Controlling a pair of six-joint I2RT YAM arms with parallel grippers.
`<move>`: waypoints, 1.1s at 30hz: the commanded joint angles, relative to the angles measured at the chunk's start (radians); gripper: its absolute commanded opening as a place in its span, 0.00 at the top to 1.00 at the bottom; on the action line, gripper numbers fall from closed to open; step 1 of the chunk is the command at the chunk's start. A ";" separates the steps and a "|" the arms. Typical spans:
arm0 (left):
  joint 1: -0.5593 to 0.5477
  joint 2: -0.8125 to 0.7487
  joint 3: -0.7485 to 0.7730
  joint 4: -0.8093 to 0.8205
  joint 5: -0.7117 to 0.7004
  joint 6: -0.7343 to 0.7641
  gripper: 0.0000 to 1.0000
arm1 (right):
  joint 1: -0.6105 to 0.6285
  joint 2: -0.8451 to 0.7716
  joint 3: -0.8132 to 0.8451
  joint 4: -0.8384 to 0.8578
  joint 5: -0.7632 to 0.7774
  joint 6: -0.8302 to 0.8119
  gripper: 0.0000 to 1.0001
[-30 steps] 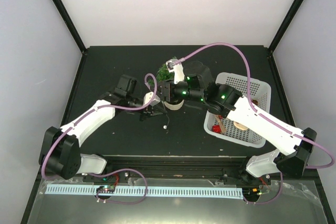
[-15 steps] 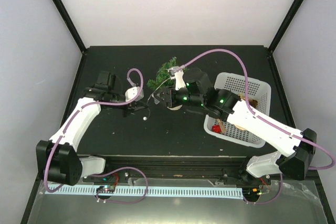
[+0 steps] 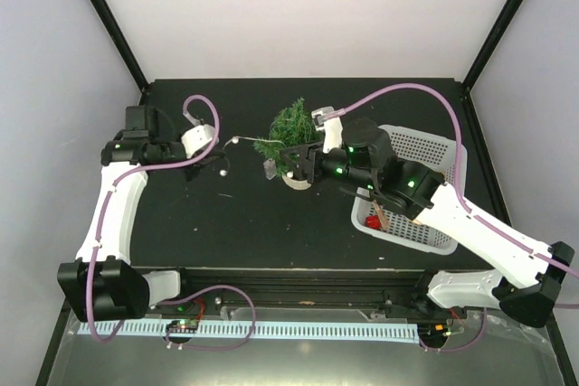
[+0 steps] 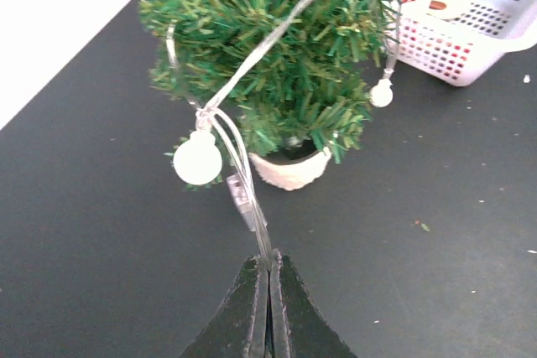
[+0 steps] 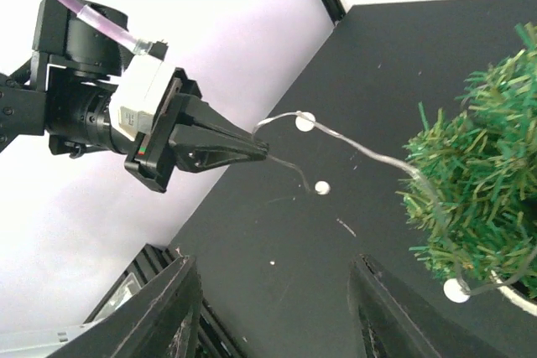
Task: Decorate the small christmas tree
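Green small christmas tree — light string pinched in left claw

Small christmas tree top cut by upper edge; white basket cropped at right; basket contents partly hidden under right arm.

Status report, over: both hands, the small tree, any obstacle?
Left hand shut on light string running to the small christmas tree. Right hand open, empty, beside tree. Tree upright, partly strung. White basket clear of path.
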State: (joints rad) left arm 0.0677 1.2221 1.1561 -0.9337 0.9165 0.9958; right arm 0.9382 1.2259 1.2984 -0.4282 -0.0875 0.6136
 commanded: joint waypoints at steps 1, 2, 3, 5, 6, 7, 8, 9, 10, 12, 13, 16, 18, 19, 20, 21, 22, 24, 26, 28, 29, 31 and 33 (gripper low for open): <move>0.052 0.006 0.081 -0.061 -0.013 0.057 0.99 | -0.018 -0.023 -0.002 -0.016 0.052 -0.039 0.50; 0.063 0.014 0.096 -0.069 -0.013 0.060 0.98 | -0.023 -0.025 -0.005 -0.018 0.054 -0.042 0.50; 0.075 0.020 0.111 -0.078 -0.011 0.065 0.98 | -0.025 -0.028 -0.009 -0.018 0.056 -0.045 0.50; 0.104 0.028 0.144 -0.092 -0.002 0.068 0.98 | -0.031 -0.032 -0.016 -0.018 0.060 -0.048 0.50; 0.116 0.029 0.157 -0.095 0.005 0.069 0.98 | -0.035 -0.031 -0.020 -0.017 0.059 -0.049 0.50; 0.128 0.031 0.168 -0.094 0.009 0.069 0.98 | -0.038 -0.031 -0.023 -0.018 0.056 -0.051 0.50; 0.135 0.032 0.180 -0.094 0.008 0.068 0.98 | -0.040 -0.029 -0.025 -0.017 0.054 -0.053 0.50; 0.142 0.036 0.189 -0.094 0.006 0.067 0.98 | -0.043 -0.028 -0.026 -0.019 0.053 -0.055 0.50; 0.149 0.040 0.198 -0.094 0.004 0.067 0.98 | -0.044 -0.029 -0.028 -0.020 0.051 -0.056 0.50; 0.164 0.048 0.219 -0.101 0.007 0.067 0.98 | -0.049 -0.031 -0.030 -0.020 0.050 -0.059 0.50; 0.175 0.052 0.230 -0.103 0.009 0.067 0.98 | -0.050 -0.032 -0.033 -0.020 0.050 -0.060 0.50; 0.208 0.053 0.257 -0.106 0.015 0.067 0.98 | -0.058 -0.035 -0.039 -0.018 0.045 -0.062 0.50; 0.221 0.084 0.271 -0.098 0.013 0.060 0.98 | -0.062 -0.038 -0.044 -0.017 0.042 -0.064 0.50; 0.221 0.094 0.281 -0.095 0.010 0.055 0.98 | -0.064 -0.040 -0.046 -0.014 0.040 -0.065 0.50; 0.221 0.103 0.290 -0.092 0.007 0.050 0.98 | -0.067 -0.040 -0.047 -0.014 0.039 -0.067 0.50; 0.221 0.114 0.298 -0.085 0.006 0.041 0.98 | -0.069 -0.041 -0.048 -0.014 0.039 -0.067 0.50; 0.221 0.122 0.302 -0.067 0.009 0.026 0.98 | -0.071 -0.042 -0.049 -0.014 0.037 -0.069 0.49; 0.217 0.137 0.300 -0.019 0.014 -0.008 0.98 | -0.077 -0.045 -0.052 -0.008 0.035 -0.070 0.50; 0.205 0.149 0.296 0.053 -0.016 -0.067 0.98 | -0.084 -0.050 -0.058 -0.004 0.039 -0.072 0.50; 0.190 0.170 0.301 0.130 -0.059 -0.124 0.98 | -0.092 -0.055 -0.063 0.001 0.039 -0.072 0.50; 0.178 0.182 0.309 0.162 -0.086 -0.146 0.98 | -0.101 -0.057 -0.065 0.004 0.036 -0.071 0.50; 0.144 0.210 0.328 0.228 -0.157 -0.185 0.98 | -0.113 -0.061 -0.068 0.006 0.036 -0.073 0.50; 0.093 0.239 0.355 0.266 -0.237 -0.204 0.99 | -0.124 -0.063 -0.073 0.008 0.042 -0.073 0.50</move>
State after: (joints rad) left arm 0.2325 1.4174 1.4338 -0.8215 0.8177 0.8806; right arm 0.8368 1.1885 1.2369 -0.4477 -0.0547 0.5549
